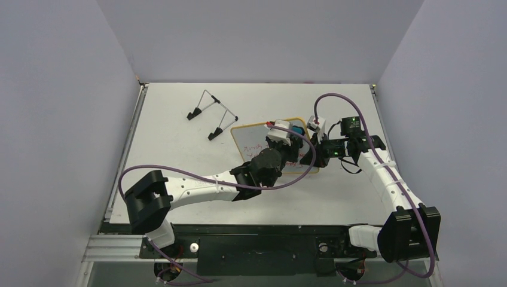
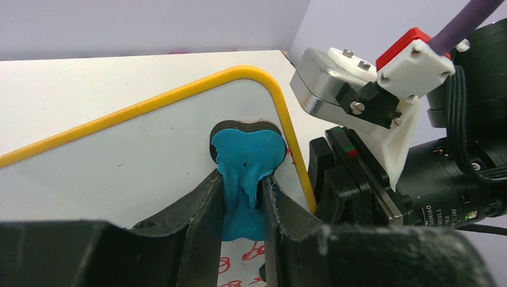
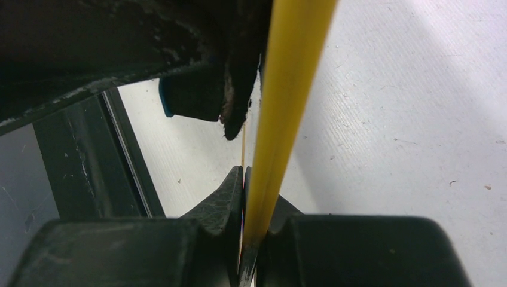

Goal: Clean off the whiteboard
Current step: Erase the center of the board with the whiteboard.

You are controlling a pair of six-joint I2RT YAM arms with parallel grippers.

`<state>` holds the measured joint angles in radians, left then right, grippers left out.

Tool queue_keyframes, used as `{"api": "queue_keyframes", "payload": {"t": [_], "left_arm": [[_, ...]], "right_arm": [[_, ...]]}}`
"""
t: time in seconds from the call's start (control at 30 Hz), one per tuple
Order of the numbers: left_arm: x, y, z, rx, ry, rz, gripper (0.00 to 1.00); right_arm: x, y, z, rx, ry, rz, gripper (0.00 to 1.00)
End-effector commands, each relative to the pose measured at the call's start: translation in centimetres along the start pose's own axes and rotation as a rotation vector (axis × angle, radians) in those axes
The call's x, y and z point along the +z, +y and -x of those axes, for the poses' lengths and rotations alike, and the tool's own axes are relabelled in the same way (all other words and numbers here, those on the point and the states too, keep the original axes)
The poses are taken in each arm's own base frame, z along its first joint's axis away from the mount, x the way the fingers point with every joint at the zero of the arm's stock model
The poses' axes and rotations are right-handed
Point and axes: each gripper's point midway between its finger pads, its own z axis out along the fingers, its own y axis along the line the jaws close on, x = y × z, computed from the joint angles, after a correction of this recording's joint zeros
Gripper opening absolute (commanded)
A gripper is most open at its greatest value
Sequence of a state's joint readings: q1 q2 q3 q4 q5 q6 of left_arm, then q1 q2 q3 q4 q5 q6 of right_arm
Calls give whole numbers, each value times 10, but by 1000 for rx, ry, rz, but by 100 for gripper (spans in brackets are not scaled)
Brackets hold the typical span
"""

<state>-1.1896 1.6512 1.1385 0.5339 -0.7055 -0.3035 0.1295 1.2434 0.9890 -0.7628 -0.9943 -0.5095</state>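
The whiteboard [image 1: 254, 140] is white with a yellow-orange rim and is held up over mid-table, partly under the arms. Red handwriting [image 2: 239, 260] shows on it near my left fingers. My left gripper [image 2: 244, 200] is shut on the blue eraser [image 2: 248, 158] and presses it on the board near the far right corner [image 2: 272, 89]. In the top view the left gripper [image 1: 286, 136] sits over the board's right part. My right gripper [image 3: 254, 197] is shut on the board's right rim [image 3: 287, 89], seen edge-on; in the top view it [image 1: 314, 156] is at the board's right edge.
A thin wire stand with black feet [image 1: 210, 113] stands at the back left of the table. Grey walls close in the table on three sides. The two wrists are close together over the board's right end.
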Motion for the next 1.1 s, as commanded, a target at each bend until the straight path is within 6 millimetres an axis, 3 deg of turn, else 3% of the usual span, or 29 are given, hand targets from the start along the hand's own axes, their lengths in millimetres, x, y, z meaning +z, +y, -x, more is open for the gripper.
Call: {"api": "queue_keyframes", "payload": {"t": [0.0, 0.2, 0.4, 0.47, 0.67, 0.73, 0.8, 0.9, 0.93, 1.0, 1.07], "left_arm": [[3, 9, 0, -17, 21, -10, 0], [5, 15, -4, -33, 51, 6, 0], [2, 27, 6, -58, 38, 22, 0], [2, 22, 10, -60, 30, -2, 0], [-8, -19, 12, -45, 21, -123, 0], [-8, -19, 12, -42, 21, -117, 0], [-8, -8, 14, -31, 13, -69, 0], [-7, 26, 17, -25, 10, 41, 0], [-6, 38, 26, -38, -5, 66, 0], [-6, 52, 29, -53, -8, 89, 0], [-8, 53, 32, -58, -14, 79, 0]], "right_arm": [[-1, 21, 9, -150, -16, 91, 0], [-2, 21, 8, -157, -16, 88, 0], [-1, 23, 8, -160, -19, 96, 0], [-1, 23, 8, -161, -20, 96, 0], [-2, 24, 9, -163, -23, 98, 0], [-2, 25, 9, -161, -24, 99, 0], [-2, 25, 9, -162, -25, 99, 0], [-2, 25, 10, -163, -26, 98, 0], [-2, 25, 10, -163, -25, 97, 0], [-2, 24, 10, -163, -26, 97, 0], [-1, 24, 10, -158, -26, 96, 0]]}}
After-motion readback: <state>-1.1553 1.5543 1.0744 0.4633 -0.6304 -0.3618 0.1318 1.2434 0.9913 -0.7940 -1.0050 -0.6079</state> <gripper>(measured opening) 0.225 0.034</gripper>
